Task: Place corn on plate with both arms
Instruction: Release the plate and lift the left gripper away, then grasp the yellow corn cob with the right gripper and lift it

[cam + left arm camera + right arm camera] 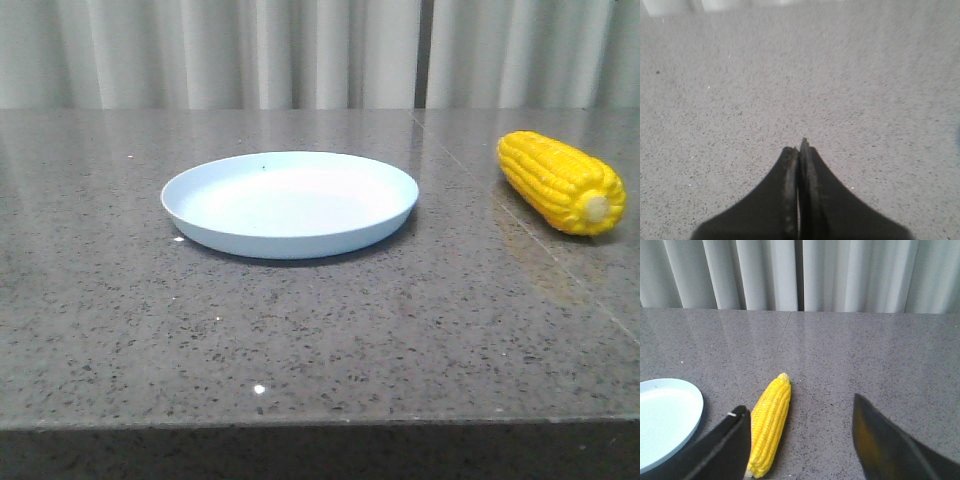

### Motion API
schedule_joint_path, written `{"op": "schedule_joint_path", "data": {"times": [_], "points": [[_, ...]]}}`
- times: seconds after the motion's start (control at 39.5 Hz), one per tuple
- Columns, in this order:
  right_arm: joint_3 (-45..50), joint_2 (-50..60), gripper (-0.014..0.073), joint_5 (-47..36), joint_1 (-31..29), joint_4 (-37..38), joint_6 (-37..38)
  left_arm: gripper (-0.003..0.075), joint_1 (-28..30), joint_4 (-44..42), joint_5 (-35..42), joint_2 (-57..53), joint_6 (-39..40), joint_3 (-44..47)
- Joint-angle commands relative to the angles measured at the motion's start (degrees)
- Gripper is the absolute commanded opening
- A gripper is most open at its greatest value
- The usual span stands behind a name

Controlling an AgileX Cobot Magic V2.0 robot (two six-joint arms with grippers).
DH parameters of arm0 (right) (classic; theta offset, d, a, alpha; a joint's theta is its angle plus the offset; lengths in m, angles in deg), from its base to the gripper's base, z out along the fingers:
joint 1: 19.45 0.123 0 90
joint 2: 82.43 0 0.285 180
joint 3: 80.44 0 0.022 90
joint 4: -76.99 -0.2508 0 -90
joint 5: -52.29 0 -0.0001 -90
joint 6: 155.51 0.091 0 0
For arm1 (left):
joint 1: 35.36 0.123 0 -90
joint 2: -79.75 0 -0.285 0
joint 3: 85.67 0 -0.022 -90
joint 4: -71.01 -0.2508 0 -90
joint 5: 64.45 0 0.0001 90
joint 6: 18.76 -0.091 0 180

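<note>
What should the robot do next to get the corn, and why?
Probably slide the open right pincer sideways over the corn and lower it. The corn lies on the table beside the empty plate, off-centre near one finger.

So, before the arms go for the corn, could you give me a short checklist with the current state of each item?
1. Plate holds nothing: ok.
2. Corn lies on the table, apart from the plate, on the robot's right: ok.
3. Right gripper open, with the corn near its one finger rather than centred between both: not ok yet.
4. Left gripper shut, holding nothing, only bare table in its view: ok.
5. Nothing lies between corn and plate: ok.
6. Left arm's position relative to the plate: cannot tell.
</note>
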Motion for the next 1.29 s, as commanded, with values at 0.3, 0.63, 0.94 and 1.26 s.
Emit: {"op": "schedule_joint_path", "data": {"times": [0.3,0.63,0.94,1.26], "points": [[-2.26,-0.77,0.0471,-4.12,-0.21,-0.40,-0.52,-0.0020,-0.42,-1.52,14.50,-28.24,0.60,16.18],[-2.26,-0.89,0.0471,-5.08,-0.21,-1.01,-0.52,-0.0020,-0.42,-1.52,14.68,-31.87,0.60,16.55],[-8.80,-16.62,0.0481,-1.90,-0.21,-1.03,-0.52,-0.0020,-0.42,-1.52,14.68,-31.87,0.60,16.55],[-20.55,-39.60,0.0596,6.73,3.84,-3.91,-0.52,-0.0020,-0.42,-1.52,14.68,-31.87,0.60,16.55]]}}
